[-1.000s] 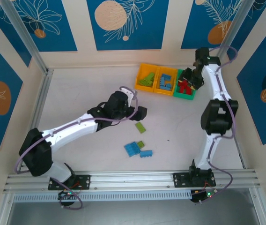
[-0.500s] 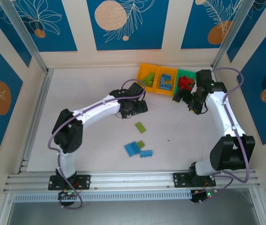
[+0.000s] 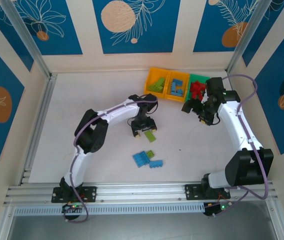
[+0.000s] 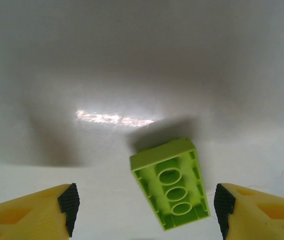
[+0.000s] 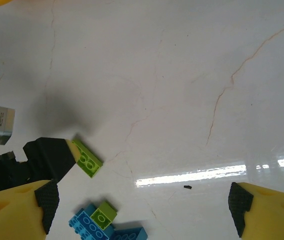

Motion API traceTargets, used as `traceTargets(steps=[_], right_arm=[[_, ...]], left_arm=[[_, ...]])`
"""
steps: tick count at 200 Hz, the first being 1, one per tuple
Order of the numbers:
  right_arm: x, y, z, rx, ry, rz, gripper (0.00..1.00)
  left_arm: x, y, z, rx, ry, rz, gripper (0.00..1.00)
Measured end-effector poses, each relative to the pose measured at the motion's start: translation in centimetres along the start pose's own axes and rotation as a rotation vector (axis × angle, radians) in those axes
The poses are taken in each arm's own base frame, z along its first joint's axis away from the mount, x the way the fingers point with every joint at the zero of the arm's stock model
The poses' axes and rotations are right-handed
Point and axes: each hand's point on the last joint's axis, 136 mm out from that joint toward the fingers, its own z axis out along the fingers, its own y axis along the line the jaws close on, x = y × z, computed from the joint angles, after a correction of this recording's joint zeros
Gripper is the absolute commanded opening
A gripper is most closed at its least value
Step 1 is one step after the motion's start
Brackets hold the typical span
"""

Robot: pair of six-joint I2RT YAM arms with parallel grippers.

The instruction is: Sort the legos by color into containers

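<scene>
A lime green lego (image 4: 171, 184) lies upside down on the white table, hollow side up. My left gripper (image 4: 144, 210) is open and low over it, one yellow finger (image 4: 57, 210) on each side, neither touching. From above, the left gripper (image 3: 143, 132) stands at that lego (image 3: 151, 136). The right gripper (image 3: 196, 111) hangs open and holds nothing, just in front of the containers. They are two orange-yellow bins (image 3: 154, 71) (image 3: 178, 75) and a green one (image 3: 196, 77). In the right wrist view the right gripper (image 5: 143, 206) looks down on the same lime lego (image 5: 87, 158).
Three light blue legos (image 3: 142, 159) (image 3: 156, 164) and a small lime one (image 3: 150, 153) lie together nearer the front. The bins hold lime (image 3: 157, 84), blue (image 3: 177, 87) and red legos (image 3: 197, 89). Walls stand close behind the bins, and an aluminium rail (image 3: 142, 192) runs along the front.
The left arm has swung in and down onto the lime lego, and its jaws have narrowed. The right gripper has come away from the green bin and opened.
</scene>
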Motion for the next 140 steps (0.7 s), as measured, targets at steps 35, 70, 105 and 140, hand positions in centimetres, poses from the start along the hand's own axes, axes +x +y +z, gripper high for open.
traceTargets(steps=[35,70,105,140], right_arm=[[0.3,0.2,0.1,0.009,0.005,-0.015,0.90],[0.8,0.2,0.1,0.020,0.018,-0.024,0.90],[2.0,1.6,-0.2,0.003,0.036,-0.065,0.89],[4.7,4.1,-1.6,-0.101,0.062,-0.089,0.89]], left_arm=[[0.4,-0.8,0.8,-0.002,0.065,0.010,0.56],[0.7,-0.8,1.8,-0.032,0.121,0.024,0.43],[0.3,-1.5,1.5,-0.010,0.121,0.051,0.38],[-0.6,-3.2,0.1,0.038,0.092,0.127,0.31]])
